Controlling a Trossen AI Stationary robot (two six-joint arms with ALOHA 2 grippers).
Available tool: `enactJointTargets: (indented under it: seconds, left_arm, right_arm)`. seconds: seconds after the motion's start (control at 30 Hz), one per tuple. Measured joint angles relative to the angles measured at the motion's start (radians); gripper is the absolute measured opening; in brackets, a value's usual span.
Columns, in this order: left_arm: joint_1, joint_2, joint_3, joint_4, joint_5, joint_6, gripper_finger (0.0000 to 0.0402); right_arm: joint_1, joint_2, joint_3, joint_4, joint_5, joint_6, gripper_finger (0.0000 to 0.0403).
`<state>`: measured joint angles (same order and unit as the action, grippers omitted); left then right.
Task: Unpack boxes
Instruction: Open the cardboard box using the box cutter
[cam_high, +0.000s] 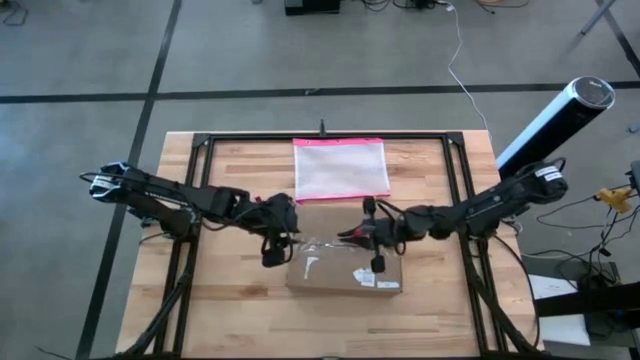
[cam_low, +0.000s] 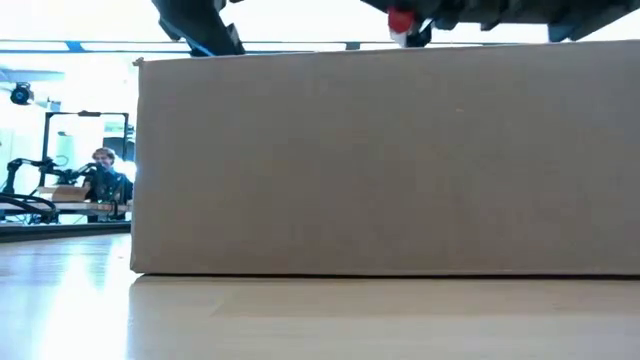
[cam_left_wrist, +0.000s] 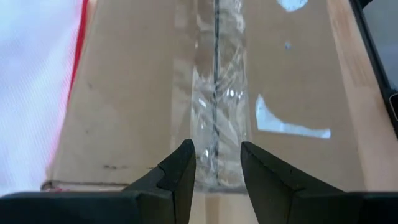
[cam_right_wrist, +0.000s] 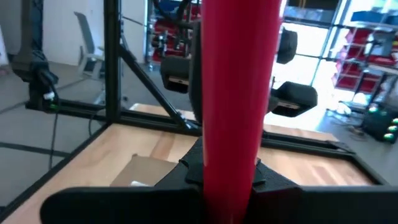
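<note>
Your box (cam_high: 345, 272) is unopened, tape (cam_left_wrist: 217, 118) intact. Left pincer (cam_left_wrist: 217, 163) hovers apart above the seam; right pincer (cam_high: 352, 236) clamps a red tool (cam_right_wrist: 235, 93).

Grey floor (cam_high: 80, 60) crossed by dark lines fills the upper frame of the high view; in the right wrist view, bright windows (cam_low: 60, 90) glow and red shelves (cam_right_wrist: 373, 50) stand at upper right.

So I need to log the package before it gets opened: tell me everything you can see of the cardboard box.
The cardboard box is brown, plain-sided and rectangular, lying flat on the wooden table near its middle, just in front of the pink-edged pouch. Its top flaps are closed, with crinkled clear tape along the centre seam and small white labels beside it. The left gripper hovers open over the seam's end; the right gripper, holding a red tool, is above the top.
</note>
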<state>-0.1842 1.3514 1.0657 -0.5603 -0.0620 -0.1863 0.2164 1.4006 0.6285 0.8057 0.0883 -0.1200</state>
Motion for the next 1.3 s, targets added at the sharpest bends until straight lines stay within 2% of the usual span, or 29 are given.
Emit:
enactJointTargets:
  seconds: [0.33, 0.87, 1.3]
  left_arm:
    - [0.001, 0.056, -0.049, 0.042, 0.001, 0.036, 0.0117]
    - [0.001, 0.087, -0.061, 0.054, 0.003, 0.055, 0.0117]
    - [0.001, 0.087, -0.063, 0.054, 0.004, 0.055, 0.0117]
  right_arm:
    - [-0.054, 0.118, 0.054, 0.022, -0.121, 0.032, 0.0005]
    - [-0.067, 0.249, 0.104, 0.022, -0.142, 0.044, 0.0005]
    - [-0.080, 0.264, 0.104, 0.011, -0.142, 0.049, 0.0005]
